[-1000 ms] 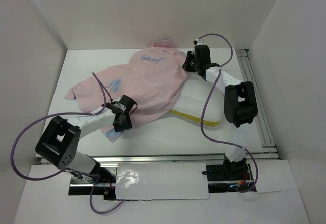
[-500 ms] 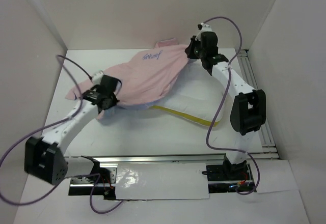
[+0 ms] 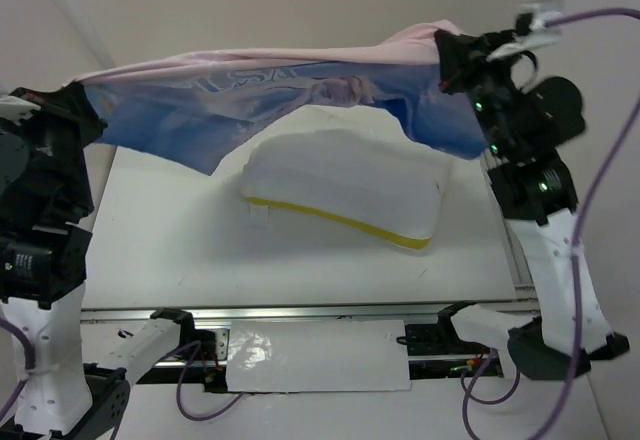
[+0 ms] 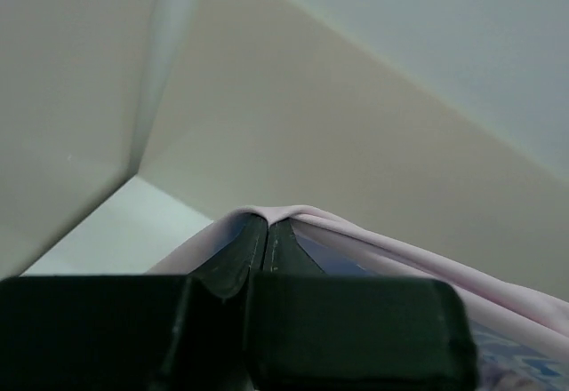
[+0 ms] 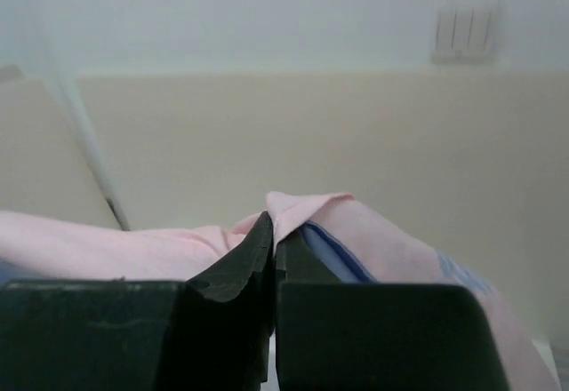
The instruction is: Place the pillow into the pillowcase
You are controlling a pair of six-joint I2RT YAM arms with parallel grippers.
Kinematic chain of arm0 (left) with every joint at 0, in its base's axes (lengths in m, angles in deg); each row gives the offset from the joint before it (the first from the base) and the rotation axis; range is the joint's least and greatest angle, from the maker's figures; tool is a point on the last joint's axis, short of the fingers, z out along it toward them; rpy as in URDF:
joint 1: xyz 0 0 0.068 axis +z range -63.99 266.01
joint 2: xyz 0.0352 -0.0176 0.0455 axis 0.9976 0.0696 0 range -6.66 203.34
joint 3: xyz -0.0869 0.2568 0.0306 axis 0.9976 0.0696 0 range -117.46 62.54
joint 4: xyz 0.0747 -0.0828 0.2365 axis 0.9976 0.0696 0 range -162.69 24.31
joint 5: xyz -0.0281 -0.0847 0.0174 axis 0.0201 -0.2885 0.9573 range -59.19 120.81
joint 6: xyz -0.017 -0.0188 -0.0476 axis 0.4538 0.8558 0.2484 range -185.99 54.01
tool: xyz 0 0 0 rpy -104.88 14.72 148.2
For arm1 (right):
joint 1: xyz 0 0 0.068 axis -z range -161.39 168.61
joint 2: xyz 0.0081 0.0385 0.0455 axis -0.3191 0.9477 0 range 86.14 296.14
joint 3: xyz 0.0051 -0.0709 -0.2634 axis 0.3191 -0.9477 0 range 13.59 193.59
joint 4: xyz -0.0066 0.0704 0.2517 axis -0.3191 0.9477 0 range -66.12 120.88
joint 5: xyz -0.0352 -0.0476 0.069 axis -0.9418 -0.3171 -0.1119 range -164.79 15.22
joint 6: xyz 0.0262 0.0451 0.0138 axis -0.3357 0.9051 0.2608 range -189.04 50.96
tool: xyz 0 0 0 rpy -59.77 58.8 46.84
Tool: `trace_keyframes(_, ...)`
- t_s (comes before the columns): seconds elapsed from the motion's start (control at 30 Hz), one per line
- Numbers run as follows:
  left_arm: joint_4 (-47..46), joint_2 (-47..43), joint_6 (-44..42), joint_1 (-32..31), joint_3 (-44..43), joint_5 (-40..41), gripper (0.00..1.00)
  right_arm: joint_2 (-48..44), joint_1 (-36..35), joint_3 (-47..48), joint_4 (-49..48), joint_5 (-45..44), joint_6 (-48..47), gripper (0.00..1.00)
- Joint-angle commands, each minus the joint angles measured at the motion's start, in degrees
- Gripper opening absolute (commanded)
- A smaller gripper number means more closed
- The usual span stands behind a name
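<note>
Left hand (image 4: 268, 222): fingers clamped flat on a pink fold of the pillowcase (image 3: 270, 85), high above and left of the pillow (image 3: 340, 185)

Right hand (image 5: 273, 222): pinched tight on another pink edge of it, above the pillow's right end, and the nearer of the two hands

Case hangs stretched between both hands, pink on top, blue print on the sagging underside, apart from the pillow

Pillow lies flat on the counter (image 3: 170, 250) beneath the case, long axis left to right, parallel to the stretched case

Judgement: the case's mouth is not identifiable here; the next move depends on lowering an open edge to one short end of the pillow
</note>
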Motion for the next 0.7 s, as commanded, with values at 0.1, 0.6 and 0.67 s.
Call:
trace_keyframes(0.1,-3.57,7.53,-10.94,1.76,-10.5,6.45,0.0,-2.16,1.49,4.11,-0.51,-4.28,-7.5,0.0)
trace_keyframes(0.6,-11.54,50.0,-2.17,19.24,-44.62,-14.08,0.0,39.6,1.49,42.22,-15.78,-3.16,-8.9,0.0)
trace_keyframes(0.67,-14.71,49.3,2.05,22.49,-43.12,-18.41,0.0,41.73,1.49,43.4,-21.11,-1.47,-8.91,0.0)
